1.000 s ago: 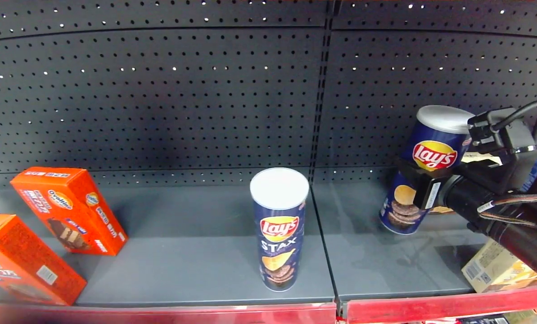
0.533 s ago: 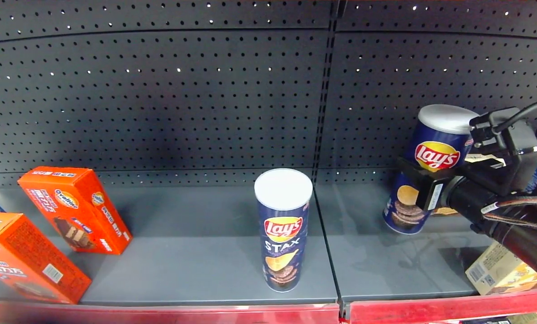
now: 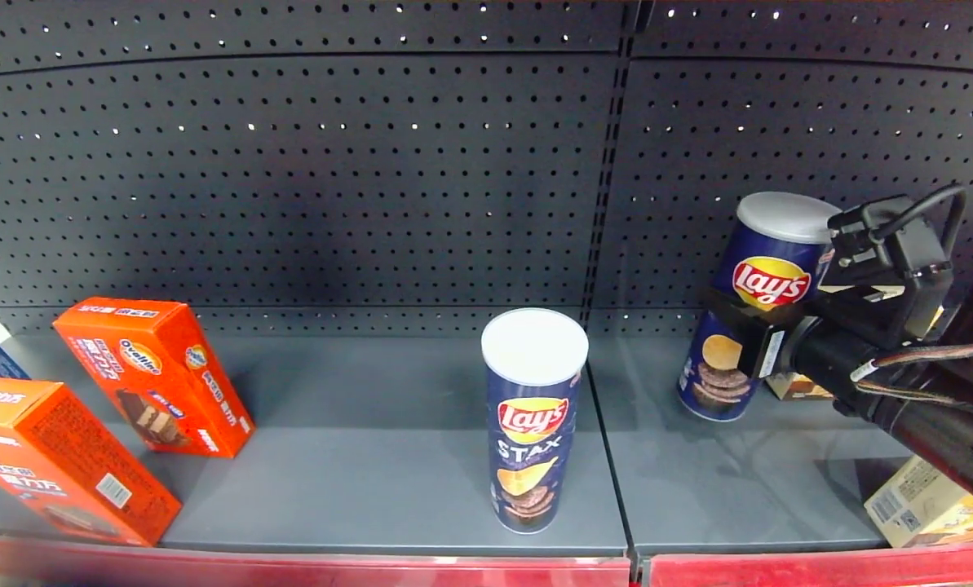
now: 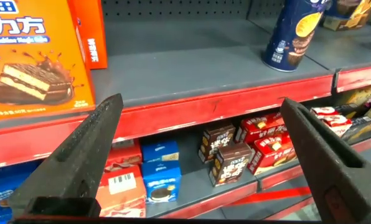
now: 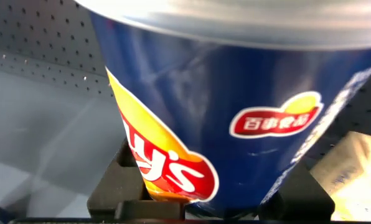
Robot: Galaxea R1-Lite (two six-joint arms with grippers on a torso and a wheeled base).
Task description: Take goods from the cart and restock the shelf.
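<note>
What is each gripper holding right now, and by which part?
The right gripper clamps a blue chip can around its middle; the left gripper is open and empty.

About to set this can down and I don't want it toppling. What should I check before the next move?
1. Right tool grips the held dark blue cylindrical chip can: ok.
2. Held can upright: ok.
3. Its base on the grey metal shelf: cannot tell.
4. Apart from the standing dark blue chip can: ok.
5. Left tool open, empty: ok.
</note>
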